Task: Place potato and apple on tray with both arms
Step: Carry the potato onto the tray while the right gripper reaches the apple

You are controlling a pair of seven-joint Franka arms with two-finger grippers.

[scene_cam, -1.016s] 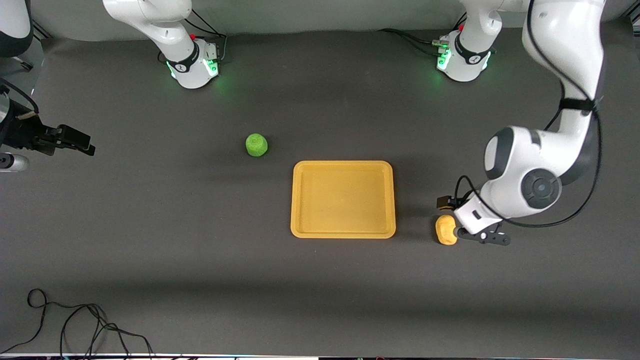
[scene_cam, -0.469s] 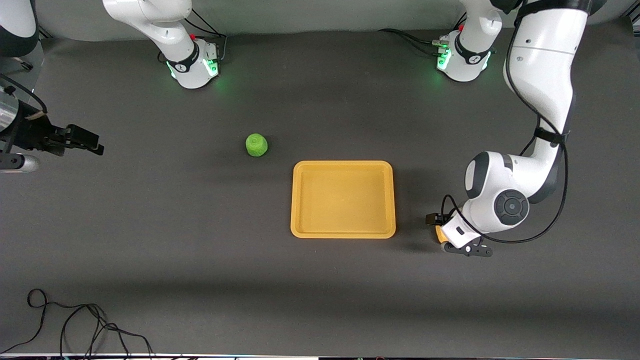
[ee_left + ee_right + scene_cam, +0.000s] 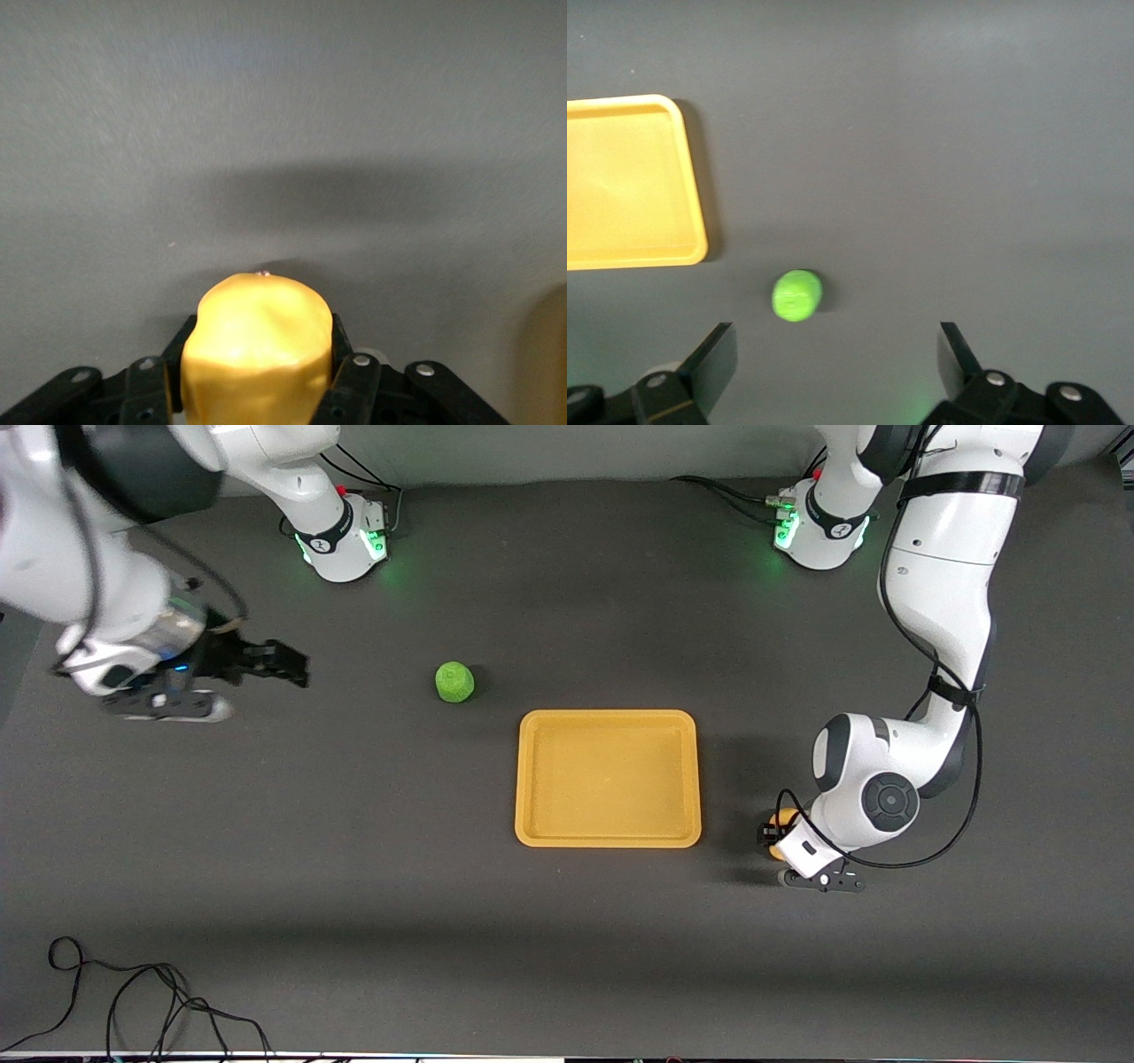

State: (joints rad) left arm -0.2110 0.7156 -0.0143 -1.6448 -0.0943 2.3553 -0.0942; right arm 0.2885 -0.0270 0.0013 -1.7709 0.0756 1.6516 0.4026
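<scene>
pick-up step: left gripper (image 3: pixel 780 840) clamps the potato (image 3: pixel 257 354) on the counter beside the tray (image 3: pixel 608 839); lift next. right gripper (image 3: pixel 288 664), spread wide, must reach the apple (image 3: pixel 454 682) mid-counter.

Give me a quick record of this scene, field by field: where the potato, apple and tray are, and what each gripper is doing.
potato: on the table beside the tray, toward the left arm's end, between the left gripper's fingers
apple: on the table, off the tray, farther from the front camera than it, toward the right arm's end
tray: mid-table, nothing on it
left gripper: down at the potato, fingers on either side of it
right gripper: open, above the table at the right arm's end, short of the apple
</scene>
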